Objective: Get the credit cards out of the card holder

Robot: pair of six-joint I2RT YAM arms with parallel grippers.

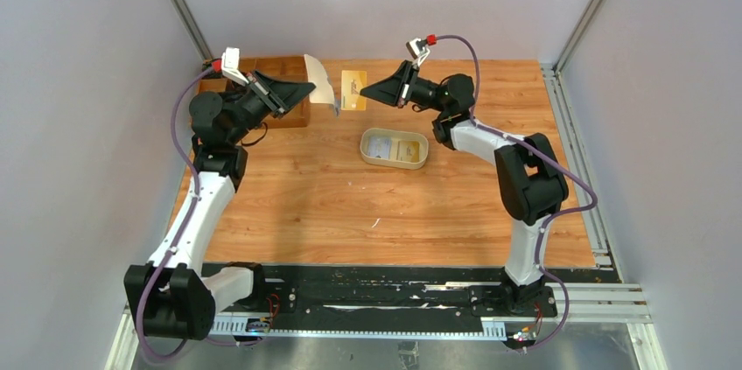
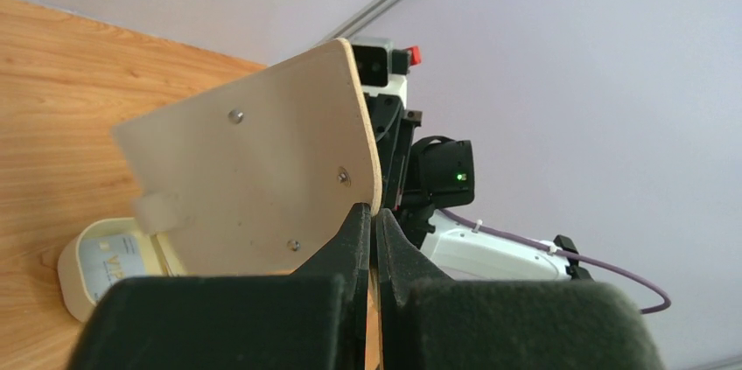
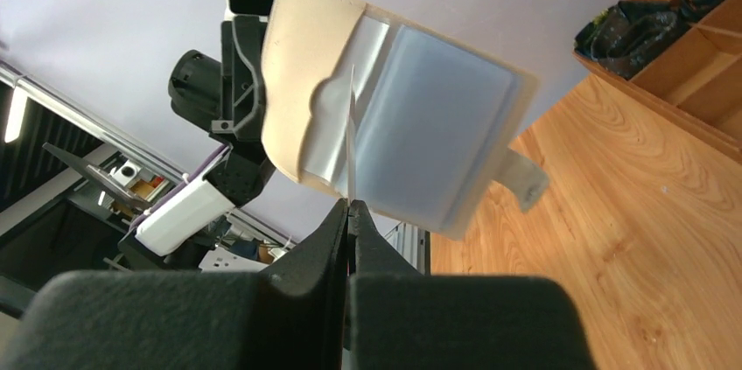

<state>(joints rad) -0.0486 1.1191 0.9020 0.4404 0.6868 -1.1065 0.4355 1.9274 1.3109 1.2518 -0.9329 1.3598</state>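
**Item 1.** My left pincer (image 1: pixel 312 87): jaws pressed together on one edge of the flat beige bifold card holder (image 1: pixel 320 80). The holder is held aloft and spread open above the back of the wood-grain tabletop (image 1: pixel 350 212). Its snap tab hangs loose at the lower side.

**Item 2.** My right pincer (image 1: pixel 366 90): jaws pinching a thin yellow plastic card (image 1: pixel 353 90) by its right edge. The card stands upright just beside the holder's open face; whether they touch I cannot tell. From my right wrist the card shows edge-on before the pale-blue pockets. From my left wrist the holder's back hides it.

**Item 3.** Oval beige tray with raised rim (image 1: pixel 420 160): on the table, nearer and right of the held card, well apart. A pale whitish card (image 1: pixel 382 146) and a second yellow card (image 1: pixel 407 153) lie flat inside.

**Item 4.** Brown wooden box (image 1: pixel 276 66): back left, behind my left pincer.
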